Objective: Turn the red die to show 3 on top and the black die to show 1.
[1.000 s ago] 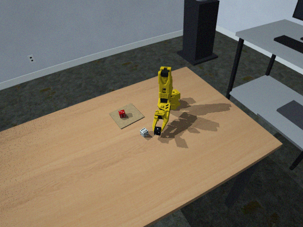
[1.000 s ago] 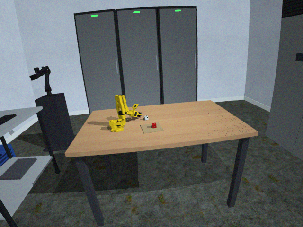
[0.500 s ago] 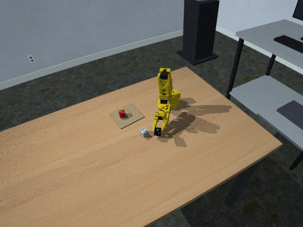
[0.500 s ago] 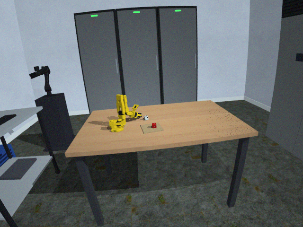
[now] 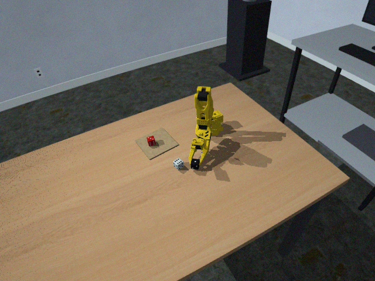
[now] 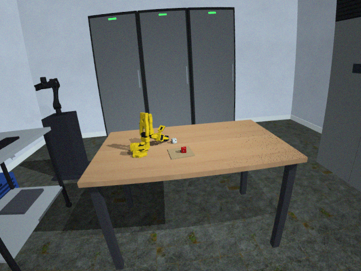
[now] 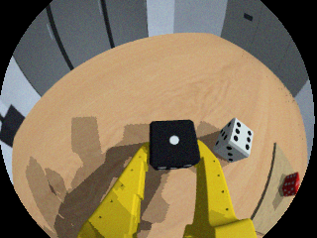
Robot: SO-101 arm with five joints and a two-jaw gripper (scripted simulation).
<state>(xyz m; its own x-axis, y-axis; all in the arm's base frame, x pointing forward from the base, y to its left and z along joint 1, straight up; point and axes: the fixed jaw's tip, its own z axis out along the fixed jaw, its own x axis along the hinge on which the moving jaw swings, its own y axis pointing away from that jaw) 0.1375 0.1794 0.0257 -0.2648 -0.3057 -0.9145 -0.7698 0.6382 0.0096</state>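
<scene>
Black die (image 7: pixel 173 145) clamped between the two yellow fingers of my hand (image 5: pixel 195 161), its single-pip face turned toward my wrist camera. In the top view I hold it low over the bench (image 5: pixel 91 211), off the mat (image 5: pixel 164 148); whether it touches the wood I cannot tell. My arm reaches from its base, near the bench's far edge, toward the middle of the bench.

White die (image 5: pixel 178 163) just beside the black one, on the side toward the mat, apart from it and flat on the bare wood. Which number it shows on top I cannot read with confidence.

Red die (image 5: pixel 151 140) flat on the mat, well inside its edges, further toward the far-left corner of the bench. Its top face is too small to read, so I cannot say whether the 3 is up. The mat itself lies flat.

Progress, as I judge it: red die placed, orientation unconfirmed; black die gripped but not yet on the mat. What is left is to carry it past the white die without nudging that one, set it on the mat clear of the red die with the single pip upward, and release.
</scene>
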